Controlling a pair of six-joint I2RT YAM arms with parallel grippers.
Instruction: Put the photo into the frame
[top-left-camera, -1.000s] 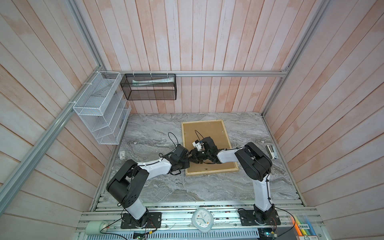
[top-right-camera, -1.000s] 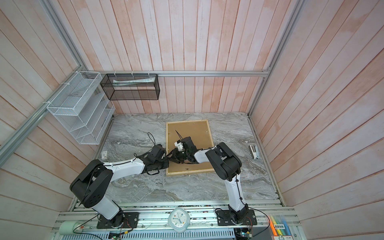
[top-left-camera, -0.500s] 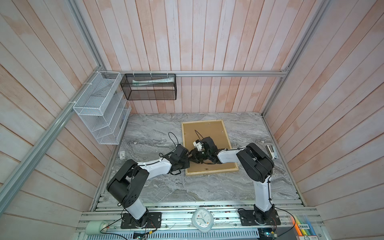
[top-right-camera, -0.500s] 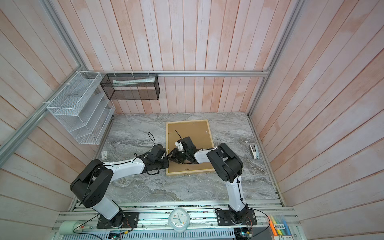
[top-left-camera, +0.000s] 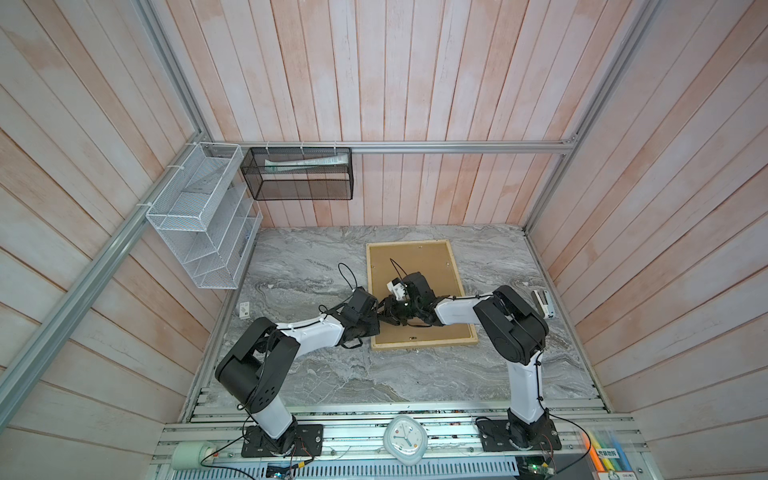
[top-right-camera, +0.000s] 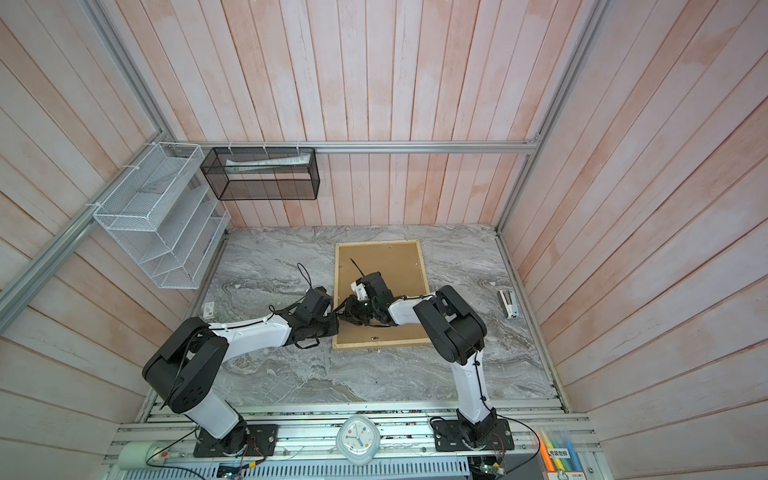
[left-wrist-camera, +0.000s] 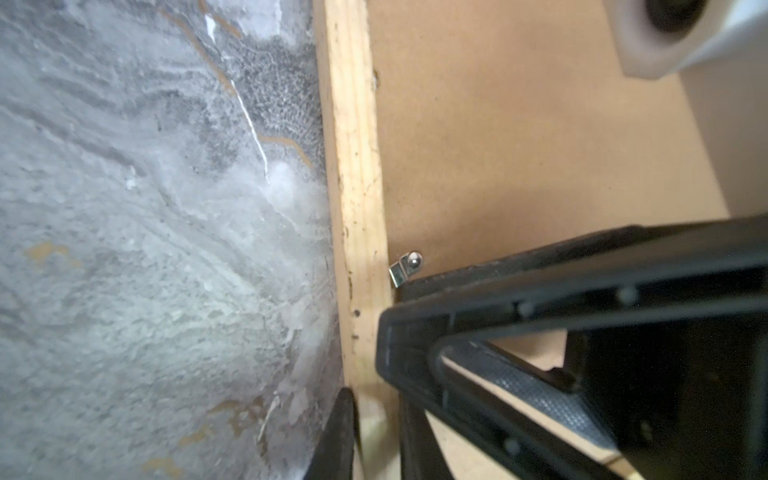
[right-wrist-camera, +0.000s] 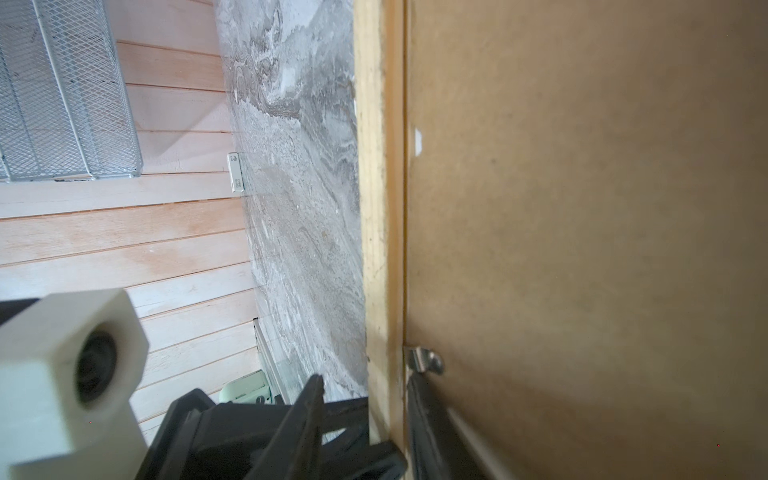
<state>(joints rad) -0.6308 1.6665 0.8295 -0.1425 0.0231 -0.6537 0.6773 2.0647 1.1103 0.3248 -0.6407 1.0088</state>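
Note:
The frame (top-left-camera: 424, 344) of pale wood lies face down on the marble table, with a brown backing board (top-left-camera: 419, 266) filling it; both top views show it (top-right-camera: 376, 242). The photo is hidden. My left gripper (top-left-camera: 374, 328) is shut on the frame's left slat (left-wrist-camera: 353, 166), one finger on each side of it (left-wrist-camera: 376, 440). Just beyond it my right gripper (top-left-camera: 384, 318) straddles the same slat (right-wrist-camera: 372, 166) with its jaws open (right-wrist-camera: 365, 415). Its inner finger touches a small metal clip (right-wrist-camera: 424, 360) on the board; the outer finger hangs apart over the marble.
A white wire rack (top-left-camera: 199, 220) and a black mesh basket (top-left-camera: 297, 174) hang on the back left walls. A small white device (top-left-camera: 543, 303) lies by the table's right edge and a white tag (top-left-camera: 245, 308) by the left edge. A clock (top-left-camera: 405, 438) sits on the front rail.

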